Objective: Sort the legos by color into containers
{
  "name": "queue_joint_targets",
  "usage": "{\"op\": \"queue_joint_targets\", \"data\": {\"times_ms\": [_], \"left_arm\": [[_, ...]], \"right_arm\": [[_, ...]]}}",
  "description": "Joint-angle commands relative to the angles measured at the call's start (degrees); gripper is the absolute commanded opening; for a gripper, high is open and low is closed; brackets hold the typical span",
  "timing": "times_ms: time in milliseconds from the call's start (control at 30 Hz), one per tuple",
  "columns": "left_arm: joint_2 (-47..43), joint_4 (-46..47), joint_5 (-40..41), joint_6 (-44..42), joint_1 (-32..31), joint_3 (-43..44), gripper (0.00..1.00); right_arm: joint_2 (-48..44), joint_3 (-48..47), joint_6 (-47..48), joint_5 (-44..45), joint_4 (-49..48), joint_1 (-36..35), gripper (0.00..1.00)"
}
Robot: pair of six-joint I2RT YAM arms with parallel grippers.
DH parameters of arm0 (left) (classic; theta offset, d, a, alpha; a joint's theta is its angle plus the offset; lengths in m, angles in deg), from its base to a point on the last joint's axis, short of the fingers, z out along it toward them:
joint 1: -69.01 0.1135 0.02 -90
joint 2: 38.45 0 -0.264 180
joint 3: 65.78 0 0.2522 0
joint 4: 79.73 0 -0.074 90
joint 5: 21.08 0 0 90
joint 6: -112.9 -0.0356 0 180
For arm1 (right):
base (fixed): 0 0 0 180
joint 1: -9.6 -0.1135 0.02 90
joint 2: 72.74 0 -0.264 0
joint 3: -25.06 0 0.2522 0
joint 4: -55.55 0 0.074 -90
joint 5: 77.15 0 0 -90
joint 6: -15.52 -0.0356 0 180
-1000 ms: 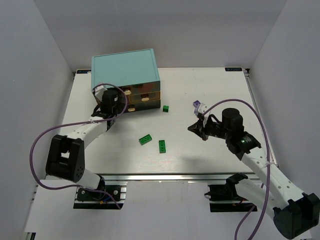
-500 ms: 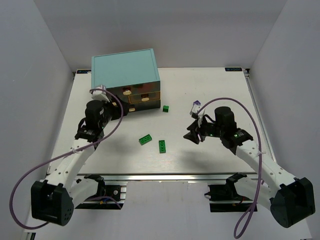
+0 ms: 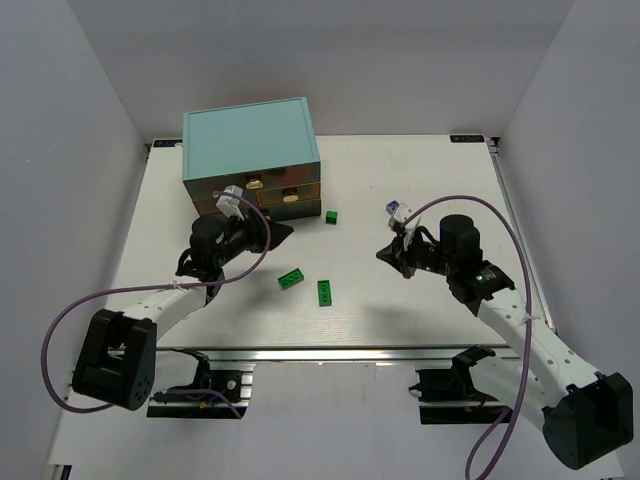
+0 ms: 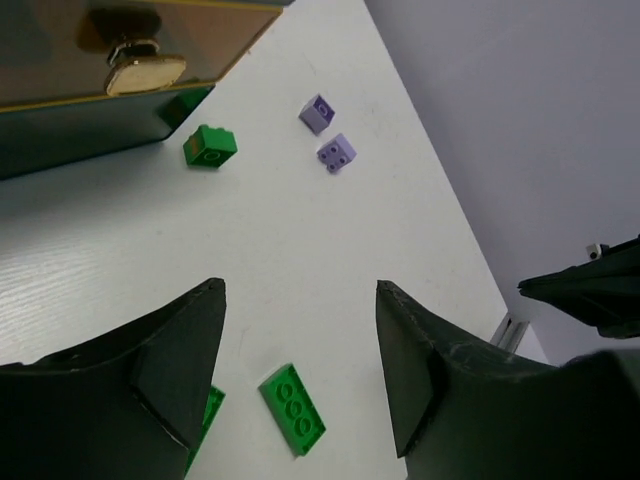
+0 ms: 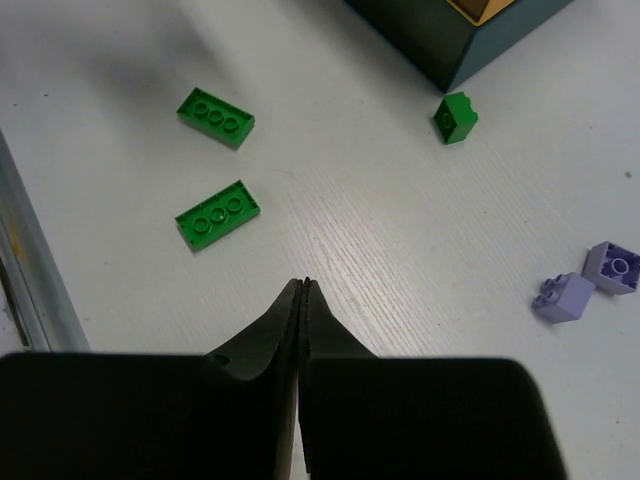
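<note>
Left tool was spread wide, nothing held; right tool was pinched narrow, nothing held; on the desk, green plates were logged at 7 o'clock of green cube; lavender pieces at 3 o'clock; drawers at 10 o'clock.

From above and behind the arm bases we look down on the whole table, with the teal cabinet toward its far left. Our left wrist camera sits low and close before the cabinet's front, facing rightward away from it across the table. Our right wrist camera hangs well to the cabinet's right, looking down and back toward its corner. All three views share the small green brick just beside the cabinet. Both wrist views also share two lavender bricks farther right.
</note>
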Motion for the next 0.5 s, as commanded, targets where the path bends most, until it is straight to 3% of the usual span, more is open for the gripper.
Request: {"op": "queue_joint_targets", "data": {"times_ms": [0,233,467], "left_arm": [[2.1,15.0,2.4,5.2,-1.0,-1.5,0.71],[14.0,15.3,17.6,8.0,-3.2,3.3,0.76],[21.7,12.1,26.0,7.6,-5.7,10.3,0.78]], "right_arm": [[-0.9,0.0,-0.9,1.8,-3.3,0.8,0.01],[-2.7,0.1,-1.5,2.2,-3.5,1.1,0.01],[-4.4,0.7,-1.1,2.4,-4.0,1.0,0.00]]}}
